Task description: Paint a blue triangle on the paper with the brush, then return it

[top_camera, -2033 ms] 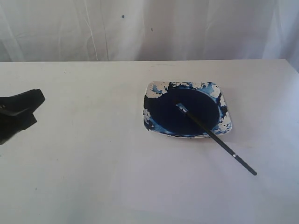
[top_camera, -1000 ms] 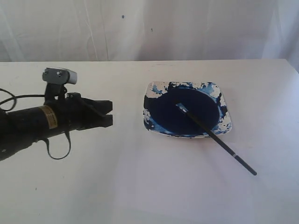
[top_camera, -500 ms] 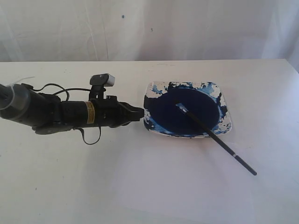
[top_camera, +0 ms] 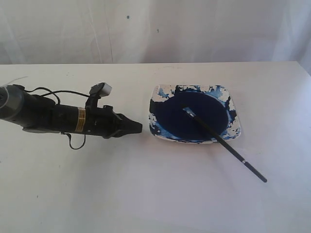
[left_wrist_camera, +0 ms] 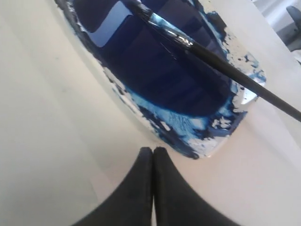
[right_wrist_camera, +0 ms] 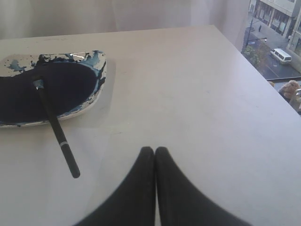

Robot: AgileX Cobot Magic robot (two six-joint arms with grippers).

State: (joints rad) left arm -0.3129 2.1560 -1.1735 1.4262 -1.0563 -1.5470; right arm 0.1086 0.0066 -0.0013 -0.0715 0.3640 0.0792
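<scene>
Pickup step, nothing painted yet. Left end effector (top_camera: 138,127) closed and empty, just beside dish (top_camera: 154,127). Brush (top_camera: 223,144) lies bristles in paint, handle trailing toward bench (top_camera: 97,194) right edge. Next: part jaws, reach handle.

No words or numbers can be read. The yellow band (top_camera: 81,119) on the left arm (top_camera: 43,115) is too blurry.
</scene>
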